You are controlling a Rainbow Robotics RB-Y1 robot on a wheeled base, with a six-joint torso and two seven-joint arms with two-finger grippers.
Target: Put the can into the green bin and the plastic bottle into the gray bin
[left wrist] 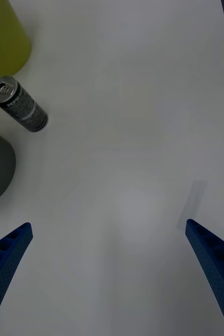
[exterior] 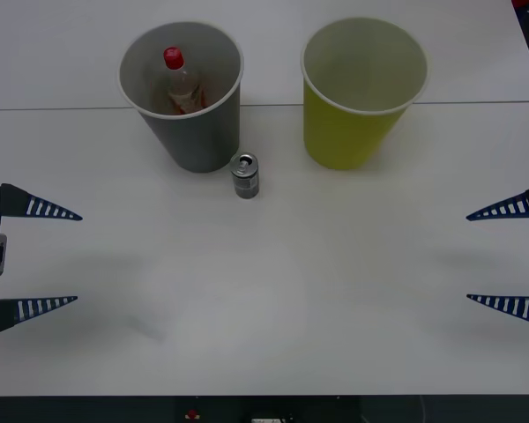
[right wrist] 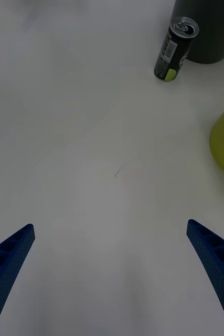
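Note:
The can (exterior: 245, 175) stands upright on the white table, just in front of the gray bin (exterior: 197, 137) and left of the green bin (exterior: 348, 132). It also appears as the can (right wrist: 175, 49) and the can (left wrist: 18, 103) in the wrist views. The plastic bottle (exterior: 181, 81), red cap up, rests inside the gray bin. The green bin looks empty. My left gripper (exterior: 62, 257) is open at the table's left side, far from the can. My right gripper (exterior: 483, 257) is open at the right side, equally far. Nothing sits between either pair of fingers.
The white table (exterior: 273, 300) stretches wide between the two grippers. A seam (exterior: 53, 108) runs across the table behind the bins. The table's front edge (exterior: 264, 397) lies near the bottom of the front view.

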